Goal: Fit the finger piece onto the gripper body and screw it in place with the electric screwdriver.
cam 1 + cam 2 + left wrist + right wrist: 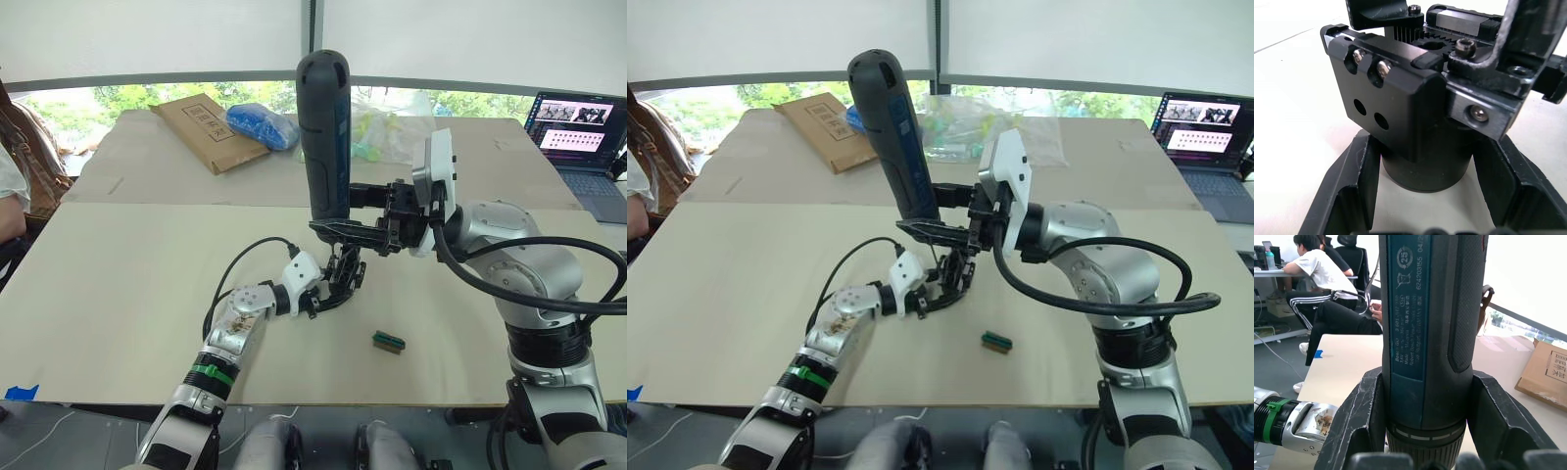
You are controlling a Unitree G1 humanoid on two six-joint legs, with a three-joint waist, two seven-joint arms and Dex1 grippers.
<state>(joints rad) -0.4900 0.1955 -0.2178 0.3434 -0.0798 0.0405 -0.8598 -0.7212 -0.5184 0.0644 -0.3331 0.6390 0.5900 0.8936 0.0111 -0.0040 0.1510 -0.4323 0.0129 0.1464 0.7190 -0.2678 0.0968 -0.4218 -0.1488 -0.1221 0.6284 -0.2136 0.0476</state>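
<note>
1. Left eye view: electric screwdriver [324,137] is a dark navy-black cylinder with a rounded butt. Its long axis is near upright, butt at 12 o'clock, tip down at 6 toward the gripper body [343,279]. Right gripper [364,213] is clamped on its lower end. Left gripper [328,294] grips the small black gripper body at table centre. Green-and-brown block [388,341] lies at 4 o'clock of the body, apart.
2. Right eye view: screwdriver leans, butt toward 11 o'clock. Cardboard box [828,128] sits far back, laptop [1207,132] at far right.
3. Left wrist view: gripper body is black, with screws, gear teeth and a round stubby base; fingers [1354,188] close on the base from both sides.
4. Right wrist view: fingers [1364,413] squeeze the screwdriver barrel just above its ribbed collar. A seated person [1327,293] is beyond the table.
</note>
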